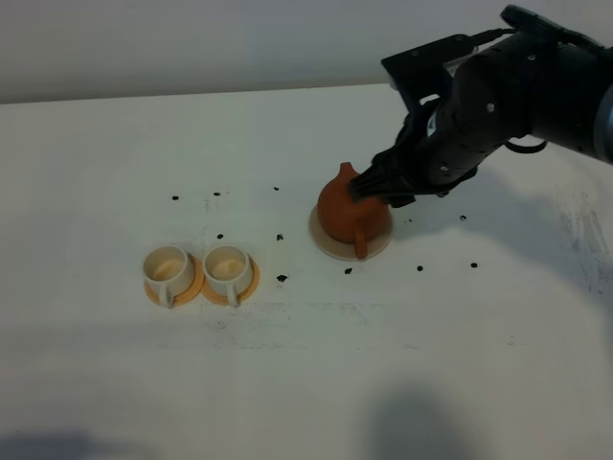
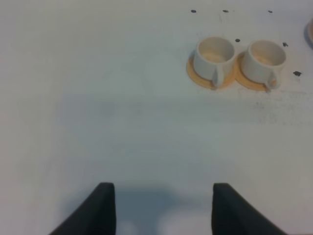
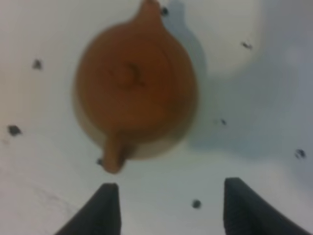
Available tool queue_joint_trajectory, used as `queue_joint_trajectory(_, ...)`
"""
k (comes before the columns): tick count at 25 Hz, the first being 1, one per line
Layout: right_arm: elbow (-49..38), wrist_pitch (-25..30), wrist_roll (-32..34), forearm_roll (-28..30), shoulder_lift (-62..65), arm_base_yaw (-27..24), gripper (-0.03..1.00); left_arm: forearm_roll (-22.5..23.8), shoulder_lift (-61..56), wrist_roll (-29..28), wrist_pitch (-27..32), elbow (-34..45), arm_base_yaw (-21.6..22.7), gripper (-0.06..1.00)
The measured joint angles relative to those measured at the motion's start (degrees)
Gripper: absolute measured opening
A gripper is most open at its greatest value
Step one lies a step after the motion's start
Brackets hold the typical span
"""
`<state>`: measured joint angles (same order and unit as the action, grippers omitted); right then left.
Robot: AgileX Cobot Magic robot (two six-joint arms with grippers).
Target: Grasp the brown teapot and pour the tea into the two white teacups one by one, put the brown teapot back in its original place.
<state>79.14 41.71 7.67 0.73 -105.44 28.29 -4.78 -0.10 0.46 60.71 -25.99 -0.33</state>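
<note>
The brown teapot (image 1: 351, 211) stands on the beige coaster (image 1: 330, 248) right of the table's middle, spout to the back, handle to the front. My right gripper (image 1: 370, 189) hovers just above the teapot, open and apart from it. In the right wrist view the teapot (image 3: 134, 93) lies beyond the open fingertips (image 3: 110, 205), blurred. The two white teacups (image 1: 169, 269) (image 1: 228, 267) sit side by side on orange saucers at the left. The left wrist view shows both cups (image 2: 215, 56) (image 2: 264, 58) far from my open, empty left gripper (image 2: 164, 196).
Small black marks (image 1: 282, 278) dot the white table (image 1: 306, 374) around the teapot and cups. The table's far edge meets a pale wall (image 1: 192, 38). The left arm is out of the exterior high view.
</note>
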Motion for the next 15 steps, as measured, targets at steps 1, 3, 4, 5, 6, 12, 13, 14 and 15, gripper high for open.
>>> queue_joint_trajectory(1,0.0,-0.7,0.4,-0.1,-0.3,0.6,0.48,0.0,0.0,0.0,0.0,0.0,0.0,0.45)
queue_joint_trajectory(3,0.0,-1.4,0.6,-0.7,-1.5,1.5,0.48,0.0,0.0,0.0,0.0,0.0,0.0,0.45)
queue_joint_trajectory(4,0.0,-1.5,0.7,-0.7,-2.3,1.7,0.48,0.0,0.0,0.0,0.0,0.0,0.0,0.45)
queue_joint_trajectory(5,0.0,-1.6,0.7,-1.0,-3.0,2.1,0.48,0.0,0.0,0.0,0.0,0.0,0.0,0.45)
queue_joint_trajectory(6,0.0,-1.7,0.7,-1.0,-3.9,2.3,0.48,0.0,0.0,0.0,0.0,0.0,0.0,0.45)
queue_joint_trajectory(12,3.7,0.3,2.8,-0.7,-8.4,2.8,0.48,0.0,0.0,0.0,0.0,0.0,0.0,0.45)
queue_joint_trajectory(13,4.6,0.7,3.1,-0.7,-9.2,2.8,0.48,0.0,0.0,0.0,0.0,0.0,0.0,0.45)
queue_joint_trajectory(14,5.3,1.3,3.5,-0.7,-9.9,2.8,0.48,0.0,0.0,0.0,0.0,0.0,0.0,0.45)
queue_joint_trajectory(15,5.9,1.6,3.8,-0.7,-10.4,2.8,0.48,0.0,0.0,0.0,0.0,0.0,0.0,0.45)
